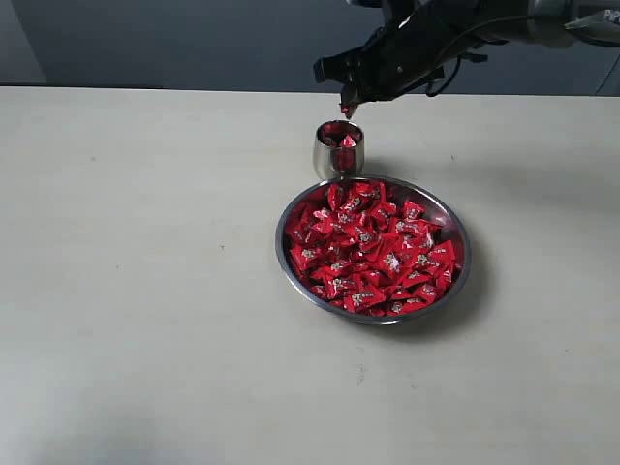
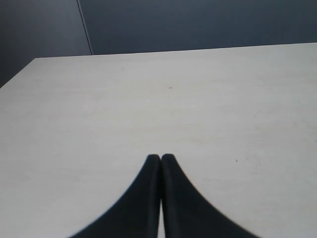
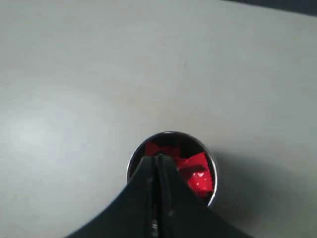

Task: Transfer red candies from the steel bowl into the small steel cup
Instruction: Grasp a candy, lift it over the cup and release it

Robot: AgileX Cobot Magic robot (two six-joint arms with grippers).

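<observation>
While shiny red candies (image 1: 373, 250) heap the steel bowl (image 1: 449, 219), the right claw (image 1: 347, 108) pinches one above the cup (image 1: 334, 160).

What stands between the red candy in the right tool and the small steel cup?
Nothing visible does. The right tool holds a shiny red-wrapped candy just above the small rounded steel cup, whose mouth is open; only air lies between them.

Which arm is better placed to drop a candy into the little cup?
Right. The right fingers hang directly above the small steel cup, pinching a red candy; the left fingers are shut, with only table in view.
</observation>
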